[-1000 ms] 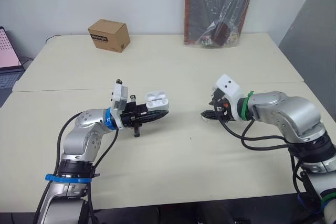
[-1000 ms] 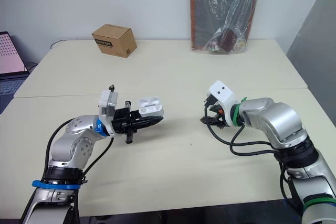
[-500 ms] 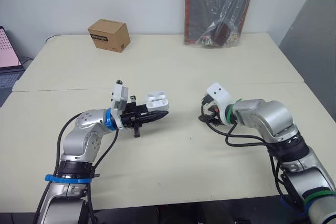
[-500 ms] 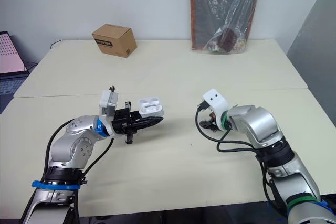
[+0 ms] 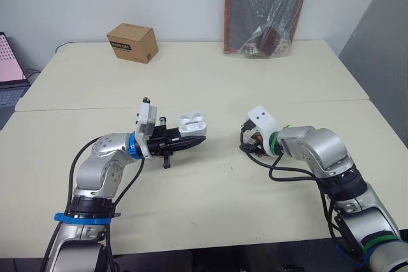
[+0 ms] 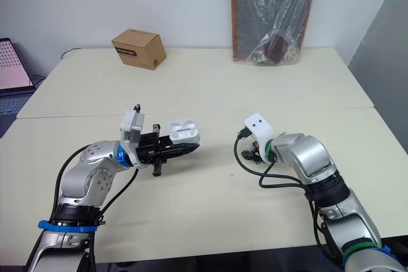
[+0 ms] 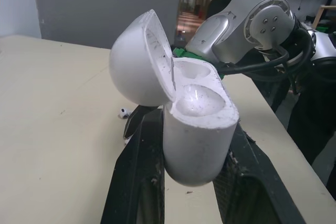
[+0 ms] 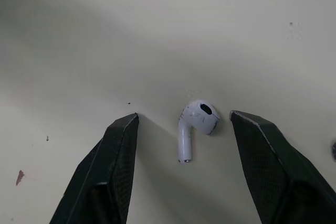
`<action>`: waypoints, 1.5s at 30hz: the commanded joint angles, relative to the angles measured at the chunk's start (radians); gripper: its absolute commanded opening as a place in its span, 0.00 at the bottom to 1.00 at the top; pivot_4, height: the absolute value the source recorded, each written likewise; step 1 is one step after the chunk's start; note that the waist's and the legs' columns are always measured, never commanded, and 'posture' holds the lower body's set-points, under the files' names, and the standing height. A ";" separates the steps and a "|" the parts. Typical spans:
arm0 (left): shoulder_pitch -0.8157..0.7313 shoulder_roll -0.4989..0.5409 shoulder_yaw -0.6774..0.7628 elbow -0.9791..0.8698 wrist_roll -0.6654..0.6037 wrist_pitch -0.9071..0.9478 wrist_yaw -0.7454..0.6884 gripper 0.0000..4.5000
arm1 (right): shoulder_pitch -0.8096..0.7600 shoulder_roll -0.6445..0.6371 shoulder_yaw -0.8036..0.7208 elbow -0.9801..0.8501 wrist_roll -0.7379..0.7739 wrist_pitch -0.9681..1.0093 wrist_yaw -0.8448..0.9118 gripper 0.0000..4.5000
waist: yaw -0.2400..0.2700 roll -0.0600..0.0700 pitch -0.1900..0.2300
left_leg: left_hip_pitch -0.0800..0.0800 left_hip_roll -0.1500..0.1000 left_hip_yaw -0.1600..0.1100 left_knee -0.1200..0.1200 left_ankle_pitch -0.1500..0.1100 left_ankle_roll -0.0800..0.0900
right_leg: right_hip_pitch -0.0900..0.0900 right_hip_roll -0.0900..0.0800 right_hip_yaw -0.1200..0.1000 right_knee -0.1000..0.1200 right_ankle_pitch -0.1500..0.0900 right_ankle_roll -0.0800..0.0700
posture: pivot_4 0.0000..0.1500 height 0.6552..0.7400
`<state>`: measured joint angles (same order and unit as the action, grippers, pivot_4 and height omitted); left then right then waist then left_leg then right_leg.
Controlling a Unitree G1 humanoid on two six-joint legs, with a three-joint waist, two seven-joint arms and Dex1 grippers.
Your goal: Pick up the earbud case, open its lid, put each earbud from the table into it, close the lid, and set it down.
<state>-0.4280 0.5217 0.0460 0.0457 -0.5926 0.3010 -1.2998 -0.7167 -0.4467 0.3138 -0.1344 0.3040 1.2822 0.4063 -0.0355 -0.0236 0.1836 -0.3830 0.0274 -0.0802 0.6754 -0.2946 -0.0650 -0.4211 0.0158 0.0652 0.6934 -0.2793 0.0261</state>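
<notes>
Left gripper (image 5: 192,141) pinches the open-lidded earbud case (image 7: 197,129); right gripper (image 8: 184,114), spread wide, straddles an earbud (image 8: 197,118) on the table (image 8: 157,35).

Prob. office or lab rm: plain beige tables (image 5: 210,81), cardboard box (image 5: 132,42) upper left, laptop (image 5: 9,71) at left edge.

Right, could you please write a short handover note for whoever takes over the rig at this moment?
Left gripper: shut on the earbud case, held above the table, lid open, both wells empty.
Right gripper: open, straddling an earbud lying on the table, not gripping.
Done: case picked up and opened.
Left: seat each earbud, close the lid, set the case down.
</notes>
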 commanded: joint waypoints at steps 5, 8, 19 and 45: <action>-0.003 0.005 0.013 -0.034 -0.024 0.002 -0.008 0.17 | 0.005 0.006 -0.027 -0.011 -0.017 -0.004 -0.001 0.43 | 0.000 0.000 0.000 | 0.000 0.000 0.000 0.000 0.000 0.000 | 0.000 0.000 0.000 0.000 0.000 0.000 | 1.00 1.00; -0.001 0.003 0.013 -0.036 -0.025 0.002 -0.005 0.17 | 0.004 0.006 -0.025 -0.007 -0.019 -0.004 0.001 0.22 | 0.000 0.000 0.000 | 0.000 0.000 0.000 0.000 0.000 0.000 | 0.000 0.000 0.000 0.000 0.000 0.000 | 1.00 1.00; 0.005 -0.006 0.009 -0.043 -0.027 0.002 0.000 0.17 | 0.003 -0.016 -0.015 -0.009 -0.018 -0.013 0.025 0.10 | 0.000 0.000 0.000 | 0.000 0.000 0.000 0.000 0.000 0.000 | 0.000 0.000 0.000 0.000 0.000 0.000 | 1.00 1.00; 0.022 -0.017 0.010 -0.052 -0.030 -0.003 -0.001 0.17 | 0.155 -0.598 0.232 -0.160 -0.222 -0.705 0.803 0.10 | 0.004 0.001 0.001 | -0.001 0.000 0.001 0.000 -0.001 0.001 | 0.003 -0.001 0.001 -0.011 0.002 0.004 | 1.00 1.00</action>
<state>-0.3996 0.5064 0.0446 0.0361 -0.5975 0.3025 -1.2989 -0.5669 -1.0367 0.5585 -0.3003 0.1097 0.6029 1.1874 -0.0316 -0.0222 0.1846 -0.3841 0.0276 -0.0788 0.6752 -0.2954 -0.0636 -0.4184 0.0153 0.0659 0.6819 -0.2771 0.0299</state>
